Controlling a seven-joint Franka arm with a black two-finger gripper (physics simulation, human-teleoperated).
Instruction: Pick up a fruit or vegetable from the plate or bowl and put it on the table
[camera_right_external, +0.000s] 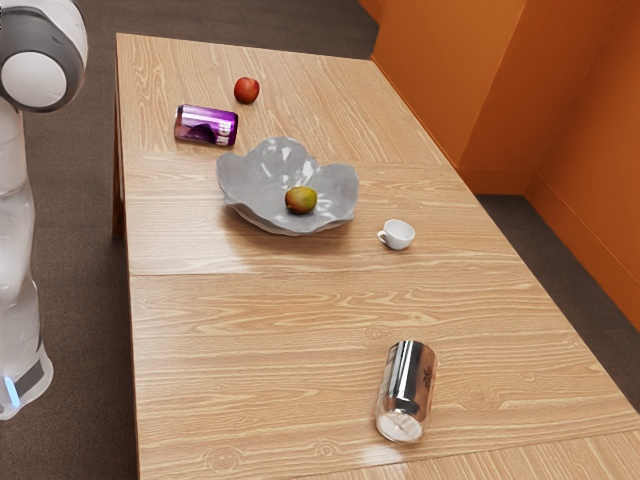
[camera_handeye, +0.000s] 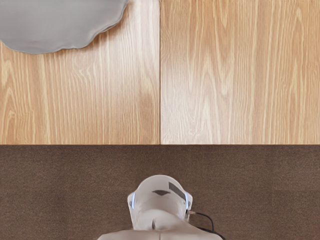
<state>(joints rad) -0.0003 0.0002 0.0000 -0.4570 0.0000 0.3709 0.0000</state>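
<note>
You should descend straight over the mango (camera_right_external: 301, 200), carefully avoiding the near rim of the bowl (camera_right_external: 338, 186); I cannot tell if your gripper is spread.

A broad lane over the table (camera_right_external: 230, 340) is left between the bowl (camera_right_external: 250, 190) and the silver can (camera_right_external: 412, 375). The bowl is flanked by the cup (camera_right_external: 400, 235) and the purple can (camera_right_external: 205, 126), the latter backed by the red apple (camera_right_external: 247, 90). The mango (camera_right_external: 301, 200) is walled around, but uncovered from above.
</note>
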